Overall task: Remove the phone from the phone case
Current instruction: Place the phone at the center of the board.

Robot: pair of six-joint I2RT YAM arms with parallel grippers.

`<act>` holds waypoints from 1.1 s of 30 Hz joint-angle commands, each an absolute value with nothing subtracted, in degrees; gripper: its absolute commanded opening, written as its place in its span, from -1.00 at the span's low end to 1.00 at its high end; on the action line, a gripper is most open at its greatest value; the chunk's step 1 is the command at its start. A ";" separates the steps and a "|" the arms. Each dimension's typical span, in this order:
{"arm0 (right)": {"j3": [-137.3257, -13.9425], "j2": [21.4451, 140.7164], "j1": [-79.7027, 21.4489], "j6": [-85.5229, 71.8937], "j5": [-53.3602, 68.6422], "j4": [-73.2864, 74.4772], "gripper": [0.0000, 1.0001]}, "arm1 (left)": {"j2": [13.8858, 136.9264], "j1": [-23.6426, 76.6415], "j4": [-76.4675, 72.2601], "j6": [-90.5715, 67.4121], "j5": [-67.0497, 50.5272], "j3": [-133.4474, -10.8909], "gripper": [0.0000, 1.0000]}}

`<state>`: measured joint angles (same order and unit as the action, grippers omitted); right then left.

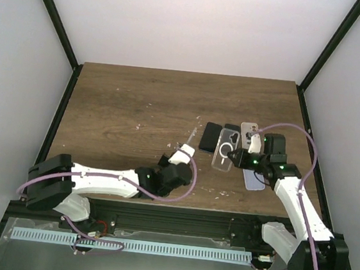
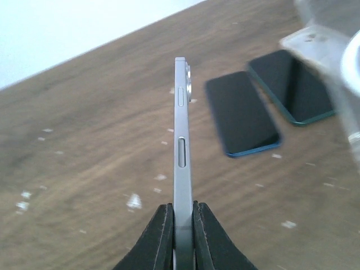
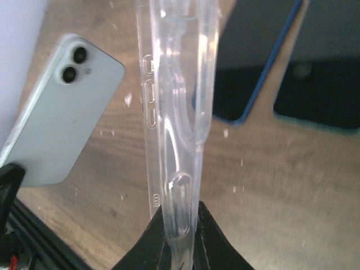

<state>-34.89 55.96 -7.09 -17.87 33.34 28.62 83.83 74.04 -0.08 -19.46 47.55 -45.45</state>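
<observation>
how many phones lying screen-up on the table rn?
2. A blue-edged phone sits left of a green-edged phone, side by side by the clear case. Two pale slabs in the top view could be face-down phones or cases; cannot tell.

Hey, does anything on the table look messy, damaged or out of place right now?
Only small white flecks scattered over the wooden table, like chips or crumbs. The phone in the left gripper and the clear case in the right gripper show no visible damage.
</observation>
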 commanded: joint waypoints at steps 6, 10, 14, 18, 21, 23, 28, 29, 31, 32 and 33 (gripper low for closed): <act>-40.94 56.69 2.45 -2.35 35.97 20.53 -0.99 | 94.99 65.09 -13.94 14.92 54.61 -49.92 -1.00; -40.25 57.70 7.23 -2.02 38.14 20.14 -0.99 | 101.30 62.84 -17.33 23.74 51.92 -53.17 -1.00; -40.38 59.07 9.76 -0.92 39.18 20.18 -0.99 | 107.06 60.62 -18.55 29.03 51.49 -56.19 -1.00; -40.78 60.49 11.65 -0.64 40.49 20.45 -0.99 | 112.54 60.29 -16.55 29.71 50.75 -59.58 -1.00; -40.38 61.00 12.23 -0.63 40.35 20.01 -0.99 | 115.62 60.29 -15.10 28.70 50.37 -61.65 -1.00; -40.51 61.45 12.28 -0.65 40.49 19.98 -0.99 | 117.32 60.29 -14.47 28.15 50.38 -62.73 -0.98; -40.37 61.86 12.36 -0.55 40.91 19.84 -0.99 | 118.52 60.29 -9.26 23.44 48.52 -64.71 -0.75; -40.47 61.95 12.37 -0.78 40.81 20.09 -0.99 | 117.97 60.29 -7.42 21.87 47.51 -65.02 -0.67; -41.28 62.20 12.31 -1.53 41.23 21.54 -0.99 | 116.72 60.29 -4.34 18.94 46.06 -65.38 -0.42; -41.83 62.26 12.36 -1.93 41.94 22.09 -0.99 | 115.99 60.29 -2.84 17.65 45.50 -65.40 -0.29; -42.33 62.27 12.32 -2.67 42.39 22.67 -0.99 | 115.11 60.27 -1.76 16.44 44.53 -65.29 -0.20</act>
